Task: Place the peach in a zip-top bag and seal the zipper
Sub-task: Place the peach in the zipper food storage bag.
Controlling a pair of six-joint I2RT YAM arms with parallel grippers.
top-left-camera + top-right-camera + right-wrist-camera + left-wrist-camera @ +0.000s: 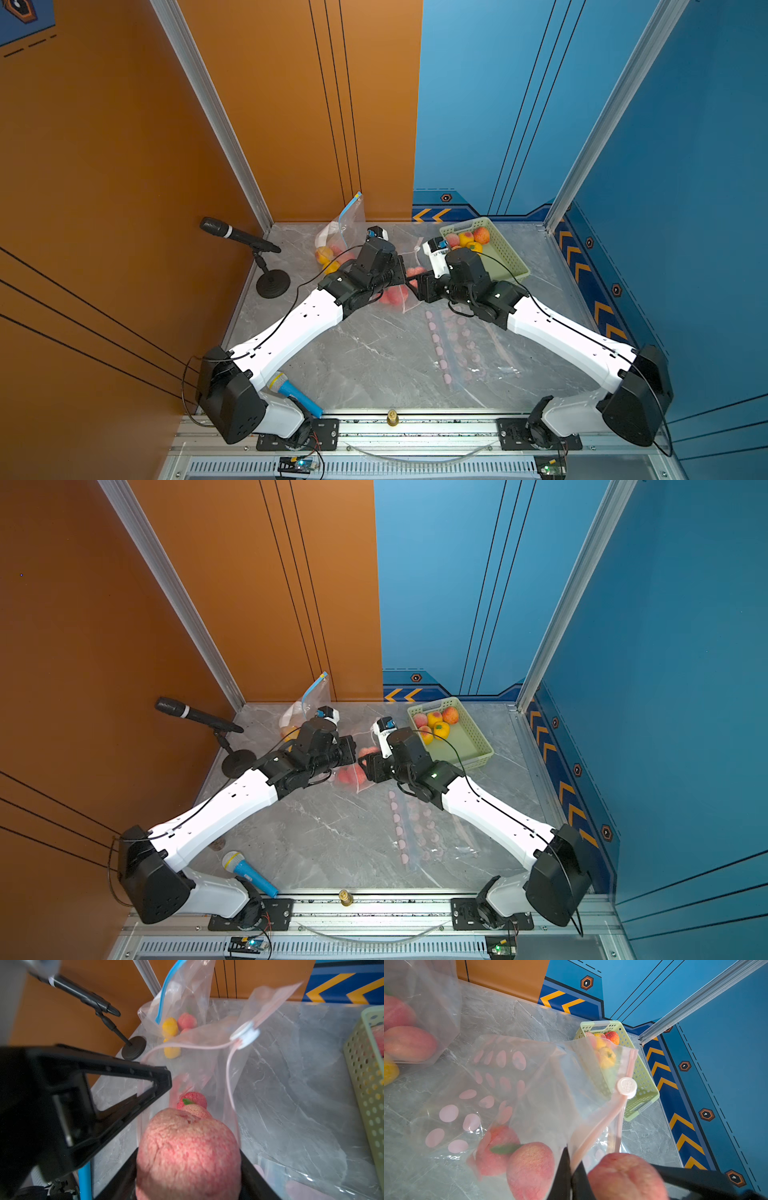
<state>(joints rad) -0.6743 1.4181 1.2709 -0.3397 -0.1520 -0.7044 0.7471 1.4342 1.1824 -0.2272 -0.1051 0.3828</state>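
1. Pinches the rim of the zip-top bag with the left claw, tips tight together on the plastic; lifts the mouth wide, likely to let fruit in.
2. Grips the peach in the right claw, clamped on both sides, right at the bag's mouth; not fully in yet; two more peaches already inside.
3. Leaves the white slider at one end, with the zipper not shut.
4. Happens on a grey marble table, toward its far edge; green basket in the far right corner; second bag at the far edge; orange wall and blue wall behind.

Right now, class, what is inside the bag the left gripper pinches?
Two peaches lie inside the bag; the right gripper holds a third peach at its mouth. Underneath is covered.
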